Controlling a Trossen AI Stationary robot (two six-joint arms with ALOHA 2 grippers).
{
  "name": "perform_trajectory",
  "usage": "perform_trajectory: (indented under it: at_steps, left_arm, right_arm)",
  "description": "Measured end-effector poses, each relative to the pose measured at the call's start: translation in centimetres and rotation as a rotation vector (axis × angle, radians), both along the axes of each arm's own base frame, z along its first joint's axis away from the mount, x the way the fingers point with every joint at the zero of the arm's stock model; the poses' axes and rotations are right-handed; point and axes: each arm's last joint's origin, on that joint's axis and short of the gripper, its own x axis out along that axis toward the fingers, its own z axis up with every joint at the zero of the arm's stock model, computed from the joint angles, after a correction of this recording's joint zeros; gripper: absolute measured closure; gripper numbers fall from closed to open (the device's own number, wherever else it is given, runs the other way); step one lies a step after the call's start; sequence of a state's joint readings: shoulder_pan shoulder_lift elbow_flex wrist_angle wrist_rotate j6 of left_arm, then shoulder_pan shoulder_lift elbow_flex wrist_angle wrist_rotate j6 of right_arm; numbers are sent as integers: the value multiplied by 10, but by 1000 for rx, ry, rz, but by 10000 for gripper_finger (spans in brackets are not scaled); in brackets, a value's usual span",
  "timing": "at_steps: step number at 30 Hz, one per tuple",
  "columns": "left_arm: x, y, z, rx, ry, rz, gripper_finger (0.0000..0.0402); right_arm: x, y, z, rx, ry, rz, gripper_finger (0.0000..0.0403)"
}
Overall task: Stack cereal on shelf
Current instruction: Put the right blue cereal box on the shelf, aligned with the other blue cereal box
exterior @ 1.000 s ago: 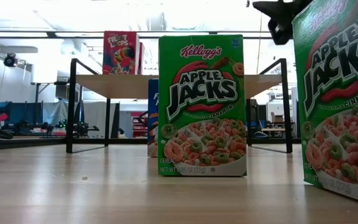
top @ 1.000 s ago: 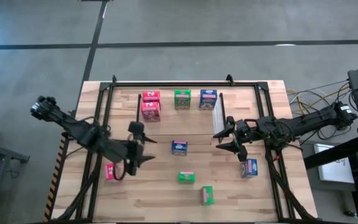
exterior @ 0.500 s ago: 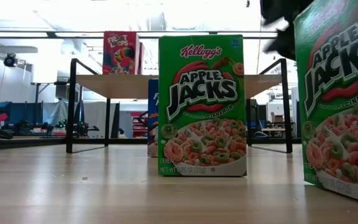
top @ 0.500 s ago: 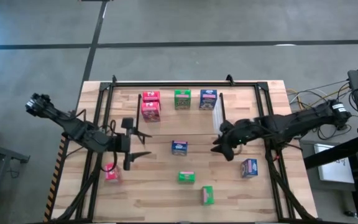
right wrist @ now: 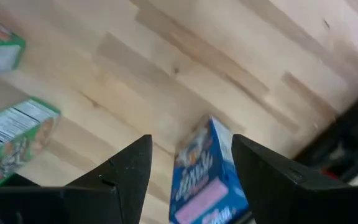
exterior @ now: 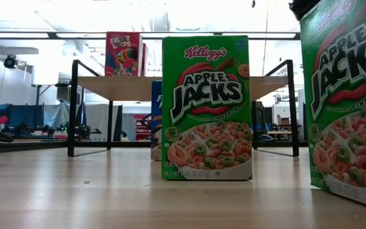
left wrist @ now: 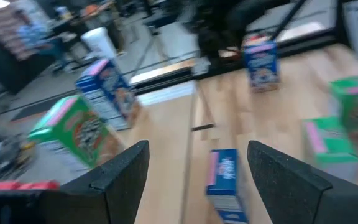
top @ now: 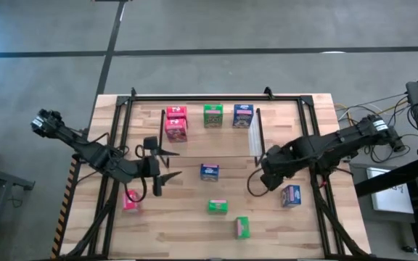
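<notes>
The shelf [top: 194,141] stands at the table's far middle, with its white strip [top: 254,134] on its right side. On it stand two red cereal boxes [top: 176,122], a green one [top: 212,114] and a blue one [top: 243,116]. Loose on the table are a blue box [top: 209,172], two green boxes [top: 218,206] [top: 242,227], another blue box [top: 291,196] and a red one [top: 130,199]. My left gripper [top: 164,165] is open and nearly level, left of the middle blue box [left wrist: 224,177]. My right gripper [top: 263,180] is open and points down above the table, near the right blue box [right wrist: 207,177].
The big black frame [top: 122,145] runs round the table, and its bars lie close to both arms. In the low view two green boxes [exterior: 205,108] [exterior: 348,102] stand close to the camera, in front of the shelf [exterior: 170,79]. Bare wood lies between the loose boxes.
My right gripper has drawn back from the shelf's right end toward the near edge, come down, and tipped from level to pointing down. My left gripper has shifted a little sideways and turned at the wrist. Both have stayed open. No box has moved.
</notes>
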State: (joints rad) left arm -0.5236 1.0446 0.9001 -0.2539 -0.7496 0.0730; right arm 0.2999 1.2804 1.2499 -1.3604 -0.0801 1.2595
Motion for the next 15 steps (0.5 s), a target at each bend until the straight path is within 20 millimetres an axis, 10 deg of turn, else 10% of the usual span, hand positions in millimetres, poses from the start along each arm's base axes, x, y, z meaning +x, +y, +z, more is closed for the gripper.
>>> perform_trajectory:
  at_steps: [15]
  left_arm:
    - [3,3,-7,72,7,175,146]
  right_arm:
    - [-24,40,-5,63,130,-229,144]
